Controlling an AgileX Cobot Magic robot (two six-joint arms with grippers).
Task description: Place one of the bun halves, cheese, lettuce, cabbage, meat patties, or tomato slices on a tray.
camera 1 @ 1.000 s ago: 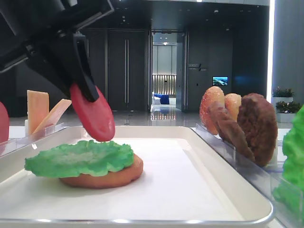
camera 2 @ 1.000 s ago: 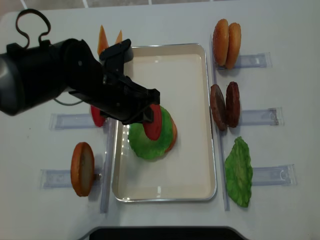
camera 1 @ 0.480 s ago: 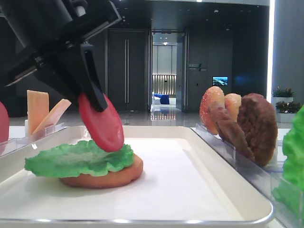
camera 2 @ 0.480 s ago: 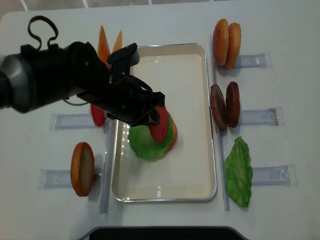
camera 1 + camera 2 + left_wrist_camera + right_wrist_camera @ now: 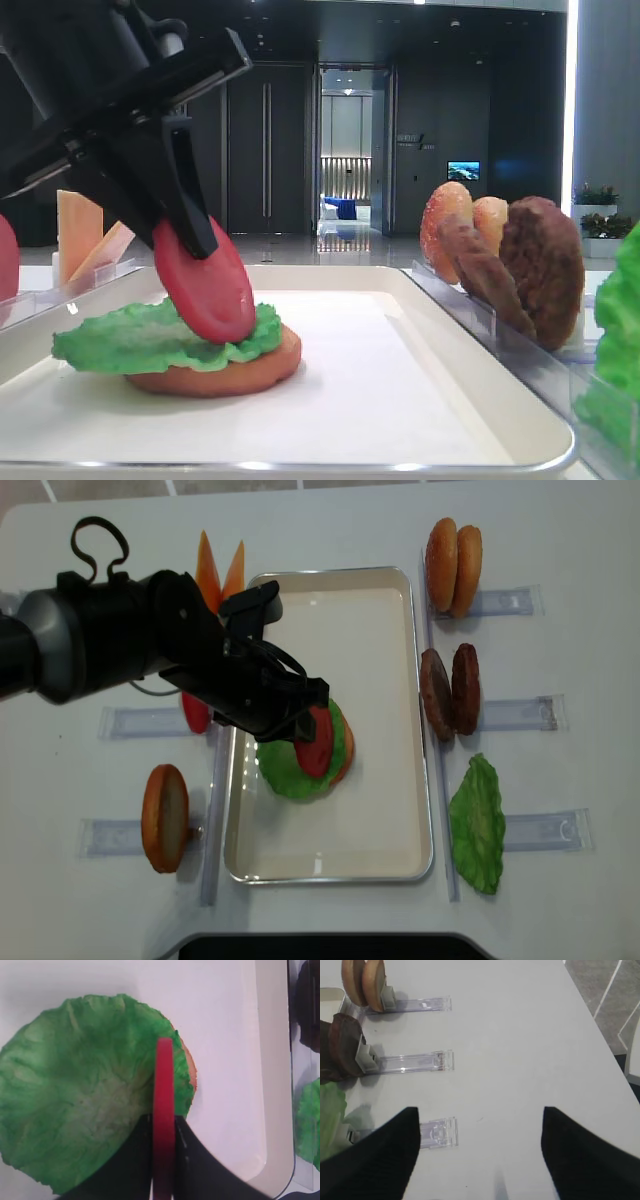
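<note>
Since the earlier frames, the tomato slice [image 5: 314, 742] has dropped from above the lettuce leaf [image 5: 285, 763] until its lower edge meets the leaf, and the left gripper [image 5: 290, 723] has moved down with it. That gripper is clenched on the slice, holding it tilted on edge. The slice is a smooth pinkish-red disc, seen nearly edge-on in the left wrist view [image 5: 163, 1110].

The leaf lies flat on a bun half [image 5: 215, 373], and this stack sits inside the tray [image 5: 385, 660], toward its left rim. Left of the tray stand two cheese slices [image 5: 220, 572], a second tomato slice [image 5: 195, 713] partly hidden by the arm, and another bun half [image 5: 165, 817] in a clear rack. Right of the tray stand two bun halves [image 5: 453, 566], two meat patties [image 5: 450, 691] and a second lettuce leaf [image 5: 478, 823].

The low side view alone shows the contact between slice and leaf. The top view alone shows the full layout. The right wrist view shows the right gripper [image 5: 479, 1152] with its dark fingers [image 5: 375, 1160] spread wide over bare table, gripping nothing, well right of the tray.
</note>
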